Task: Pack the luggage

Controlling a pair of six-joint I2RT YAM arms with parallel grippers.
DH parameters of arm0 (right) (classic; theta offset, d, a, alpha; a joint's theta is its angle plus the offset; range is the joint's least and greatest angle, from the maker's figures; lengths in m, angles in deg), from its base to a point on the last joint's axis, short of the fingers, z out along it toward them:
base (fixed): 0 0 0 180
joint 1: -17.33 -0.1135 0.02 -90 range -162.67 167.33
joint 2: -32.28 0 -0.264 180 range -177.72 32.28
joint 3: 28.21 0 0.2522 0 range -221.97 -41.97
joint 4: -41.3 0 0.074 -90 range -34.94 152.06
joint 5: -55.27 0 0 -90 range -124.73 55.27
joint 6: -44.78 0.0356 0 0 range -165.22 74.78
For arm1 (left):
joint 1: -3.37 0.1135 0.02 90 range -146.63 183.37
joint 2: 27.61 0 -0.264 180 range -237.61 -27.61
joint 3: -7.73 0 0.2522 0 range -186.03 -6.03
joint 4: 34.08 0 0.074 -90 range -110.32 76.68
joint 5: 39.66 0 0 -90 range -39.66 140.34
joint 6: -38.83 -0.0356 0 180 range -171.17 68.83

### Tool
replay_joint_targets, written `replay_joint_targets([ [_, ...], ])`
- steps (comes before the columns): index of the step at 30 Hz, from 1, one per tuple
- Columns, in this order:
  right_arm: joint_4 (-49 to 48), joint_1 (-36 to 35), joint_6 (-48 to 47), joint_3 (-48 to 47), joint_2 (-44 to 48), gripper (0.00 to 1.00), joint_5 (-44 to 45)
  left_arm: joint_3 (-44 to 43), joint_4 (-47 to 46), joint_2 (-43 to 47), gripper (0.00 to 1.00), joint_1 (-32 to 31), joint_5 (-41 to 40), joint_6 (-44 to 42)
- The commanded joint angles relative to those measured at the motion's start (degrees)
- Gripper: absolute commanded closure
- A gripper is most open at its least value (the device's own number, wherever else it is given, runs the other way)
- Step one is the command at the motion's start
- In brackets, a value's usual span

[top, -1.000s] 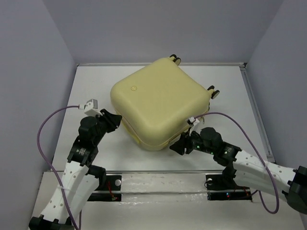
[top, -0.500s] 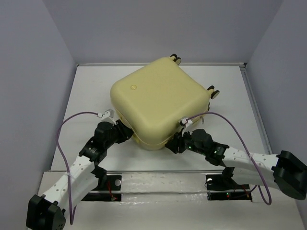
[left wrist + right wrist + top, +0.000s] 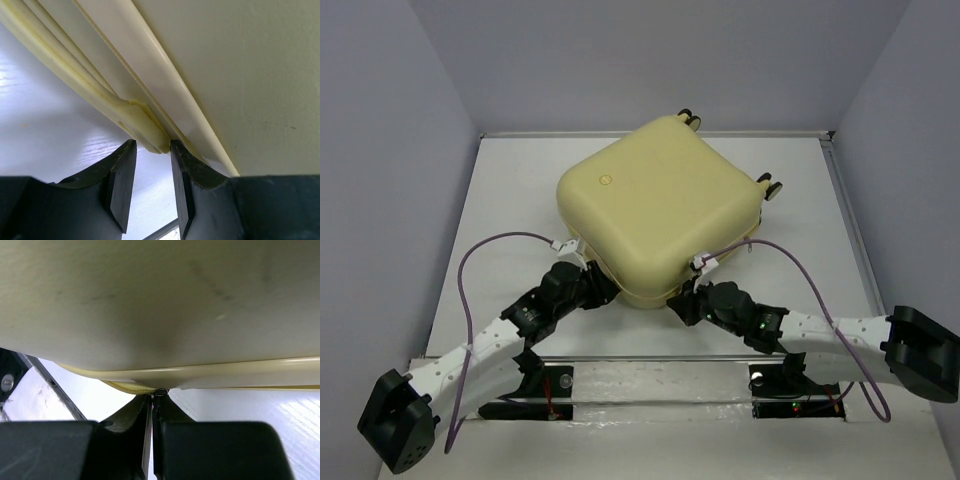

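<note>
Top view bright, even, diffuse overhead light, sharp; luggage (image 3: 660, 215) throws only a soft shadow on the white bench (image 3: 510, 200). 2 wrist views: luggage close and soft-focus, right one dim with shaded underside, sheen streaks on bench.

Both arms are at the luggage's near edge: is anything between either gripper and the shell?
Nothing visible does. The left gripper sits open right at the luggage, astride a pale tab on its seam. The right gripper is shut with its tips against the seam at the near edge.
</note>
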Motion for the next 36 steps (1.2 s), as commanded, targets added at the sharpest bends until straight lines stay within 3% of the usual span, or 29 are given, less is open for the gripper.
replay_joint_targets([
  [1, 1.3, -9.6, 2.0, -5.1, -3.0, 0.93, 6.4, -4.3, -12.7, -2.7, 0.55, -3.9, 2.0, 3.7],
  [7, 10.9, -25.9, 9.1, -12.0, -10.8, 0.93, 16.9, -9.5, -17.4, -9.5, 0.54, -4.0, -0.4, 3.6],
  [14, 12.5, -35.8, 12.8, -24.4, -21.0, 0.93, 24.6, -13.7, -18.5, -12.6, 0.54, -4.1, -5.4, 3.4],
  [19, 6.4, -36.4, 11.6, -28.4, -24.7, 0.93, 35.9, -15.2, -18.6, -13.8, 0.54, -4.1, -5.5, 3.2],
  [22, -3.9, -33.2, 10.4, -27.0, -22.7, 0.93, 39.1, -15.2, -18.2, -14.2, 0.54, -4.1, -5.5, 2.8],
  [29, -17.0, -26.5, 13.6, -20.1, -23.2, 0.93, 35.9, -15.0, -17.5, -14.3, 0.53, -4.1, -4.9, 2.8],
  [32, -16.0, -26.5, 16.4, -16.1, -20.5, 0.93, 30.9, -16.1, -13.7, -12.7, 0.52, -4.1, -6.8, 1.7],
  [35, -5.2, -26.5, 21.6, -12.9, -14.9, 0.44, 26.4, -18.6, -10.1, -10.7, 0.45, -3.8, -10.5, -0.9],
  [36, 2.0, -26.5, 23.2, -12.4, -11.3, 0.21, 25.8, -19.2, -8.3, -10.4, 0.44, -3.2, -11.0, -1.5],
])
